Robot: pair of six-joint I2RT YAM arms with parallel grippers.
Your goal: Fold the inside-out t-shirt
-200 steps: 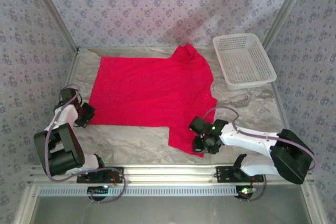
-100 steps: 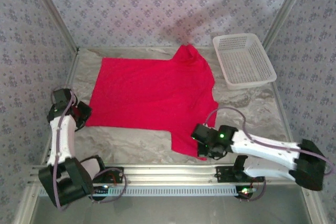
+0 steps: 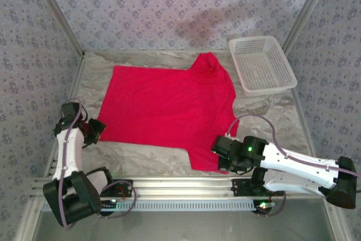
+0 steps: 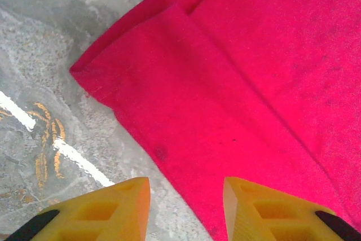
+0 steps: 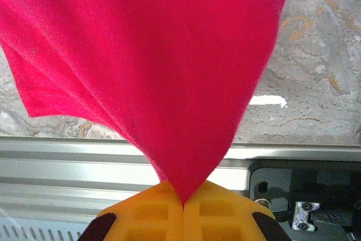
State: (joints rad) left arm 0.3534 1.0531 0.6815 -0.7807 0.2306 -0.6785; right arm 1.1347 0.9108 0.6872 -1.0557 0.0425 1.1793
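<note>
- Compared with one second ago, the red t-shirt [image 3: 169, 105] has slid a little to the right and toward the near edge of the desk [image 3: 141, 153]. Its far sleeve now lies closer to the white mesh basket [image 3: 262, 66].
- The right arm has stretched higher and farther to the right, and the right claw [image 3: 225, 159] has moved nearer to the front rail.
- The left arm now stands more upright than before. The left claw [image 3: 93, 131] has stayed at the left near corner of the shirt.
- In the left wrist view the left claw [image 4: 186, 207] is spread, with one yellow finger [image 4: 121, 207] over bare desk and the other over the edge of the cloth. I cannot tell if it touches the cloth.
- In the right wrist view the right claw [image 5: 183, 204] is pressed together and pinches a corner of the shirt, which rises to it like a tent above the metal rail [image 5: 67, 162].
- The shirt lies mostly flat in the middle of the desk. Its left hem corner shows a doubled strip.
- Bare desk is open along the left side, along the near edge between the two arms, and to the right under the basket.
- The basket sits in the far right corner, near the sleeve but apart from it.
- Patterned walls [image 3: 34, 38] close the desk on the left, far and right sides.
</note>
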